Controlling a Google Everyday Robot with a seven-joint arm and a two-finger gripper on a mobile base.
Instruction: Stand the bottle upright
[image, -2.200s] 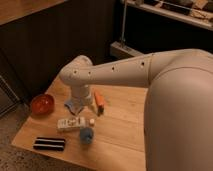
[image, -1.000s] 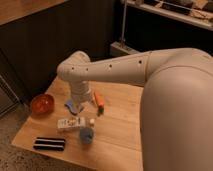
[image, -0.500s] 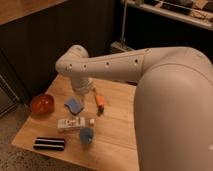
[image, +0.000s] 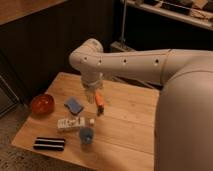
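The bottle (image: 74, 123) is small, white and boxy with dark label marks. It lies on its side on the wooden table (image: 125, 135) near the front left, its white cap pointing right. My gripper (image: 92, 94) hangs from the white arm (image: 125, 62) above the table's middle, behind and slightly right of the bottle and well clear of it. It points down, open and holding nothing.
An orange stick (image: 100, 101) lies just right of the gripper. A blue sponge (image: 74, 105) sits behind the bottle and a small blue cup (image: 86, 135) in front of it. A red bowl (image: 41, 104) is at the left edge and a black striped bar (image: 49, 144) at the front left.
The arm's elbow has risen and swung right, so the gripper is higher above the table. The blue sponge is now fully uncovered. The bottle has not moved.
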